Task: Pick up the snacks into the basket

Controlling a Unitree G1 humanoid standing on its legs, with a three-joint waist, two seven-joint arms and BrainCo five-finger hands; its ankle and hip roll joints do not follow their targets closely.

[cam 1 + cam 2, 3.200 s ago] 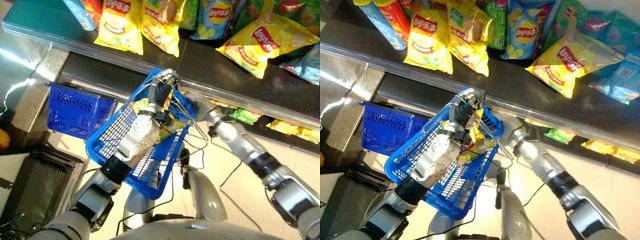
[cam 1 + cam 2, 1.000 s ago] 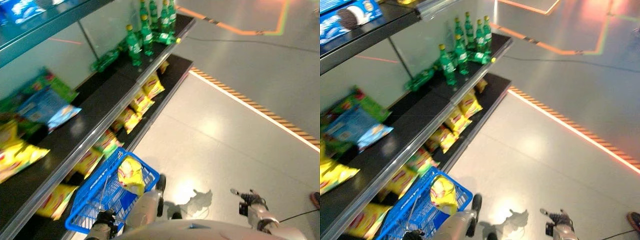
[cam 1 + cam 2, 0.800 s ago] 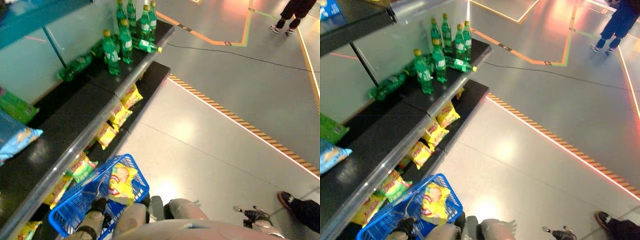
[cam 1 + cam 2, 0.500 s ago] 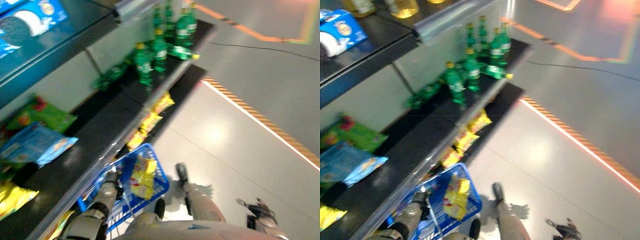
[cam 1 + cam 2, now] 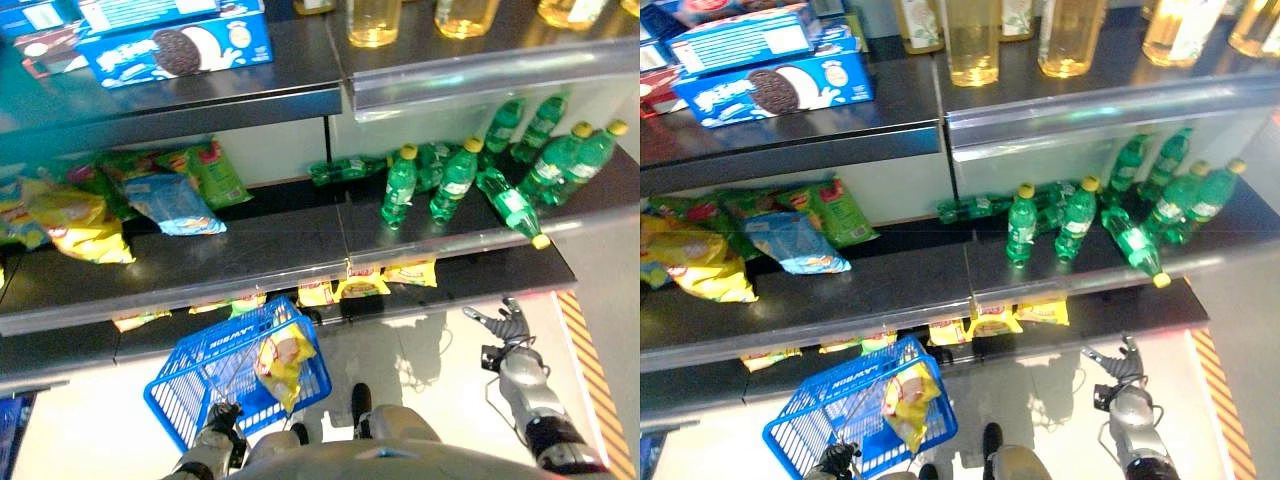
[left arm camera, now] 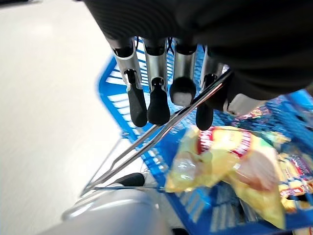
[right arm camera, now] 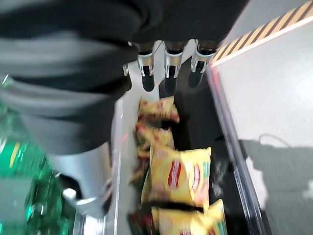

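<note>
With the camera swung up since 0.5 s ago, left hand (image 6: 166,93) is clamping the basket (image 5: 190,375) handle; right hand (image 5: 512,325) is hanging open well off to the right.

Top shelf (image 5: 890,125): blue cookie boxes (image 5: 775,85) at left end, pale-liquid bottles (image 5: 970,35) to right. Mid shelf (image 5: 250,255): chip bags (image 5: 70,215) left, green bottles (image 5: 455,180) right. Bottom shelf (image 5: 500,280): yellow snack packs (image 5: 365,283) along front edge.

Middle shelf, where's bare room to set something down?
The middle shelf is bare along its front between the blue snack bag and the green bottles. It is crowded at the left with snack bags and at the right with bottles.
</note>
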